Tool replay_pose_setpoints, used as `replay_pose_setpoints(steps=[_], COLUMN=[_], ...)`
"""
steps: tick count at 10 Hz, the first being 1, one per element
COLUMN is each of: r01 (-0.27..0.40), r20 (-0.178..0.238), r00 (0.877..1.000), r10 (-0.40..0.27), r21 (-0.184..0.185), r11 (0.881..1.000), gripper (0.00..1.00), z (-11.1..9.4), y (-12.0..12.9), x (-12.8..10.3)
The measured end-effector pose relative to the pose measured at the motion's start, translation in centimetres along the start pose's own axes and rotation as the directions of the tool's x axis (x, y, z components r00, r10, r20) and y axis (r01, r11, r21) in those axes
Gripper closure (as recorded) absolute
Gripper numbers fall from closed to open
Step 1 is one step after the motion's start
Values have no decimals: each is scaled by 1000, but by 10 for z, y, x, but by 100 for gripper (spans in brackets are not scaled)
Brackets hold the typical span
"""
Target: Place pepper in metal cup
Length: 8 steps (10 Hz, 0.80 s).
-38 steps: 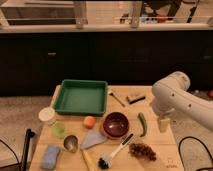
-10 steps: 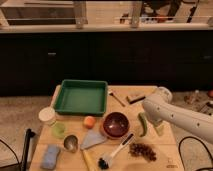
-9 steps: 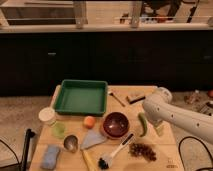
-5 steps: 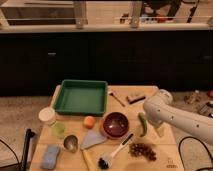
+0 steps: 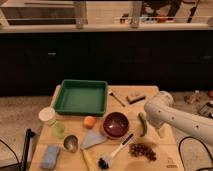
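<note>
The dark green pepper (image 5: pixel 143 125) lies on the wooden table, just right of the dark red bowl (image 5: pixel 116 124). The small shiny metal cup (image 5: pixel 70 143) stands at the front left, below the pale green cup (image 5: pixel 59 130). My gripper (image 5: pixel 150 126) is at the end of the white arm (image 5: pixel 161 111), which reaches in from the right and comes down right beside the pepper. The arm's bulk hides most of the gripper. The cup is far to the left of the gripper, across the bowl.
A green tray (image 5: pixel 81 96) sits at the back left. An orange (image 5: pixel 89 121), a white-lidded jar (image 5: pixel 47 116), a blue sponge (image 5: pixel 50 156), a brush (image 5: pixel 112 152) and a dark brown cluster (image 5: pixel 142 150) lie around the bowl. A small block (image 5: pixel 135 97) lies at the back.
Since the earliest frame the arm has swung left and down to the pepper. Over the last second it has barely moved, and the pepper lies in the same place.
</note>
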Motion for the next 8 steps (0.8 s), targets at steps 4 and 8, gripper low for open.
replay_pose_setpoints(steps=[4,8], r01=[94,149], r20=[11,52], r00=[995,987], r10=[-95,-151], r21=[30,43], r11=[995,988], gripper=[20,20], z=[0,13], y=[-7,-16], x=[-7,-7])
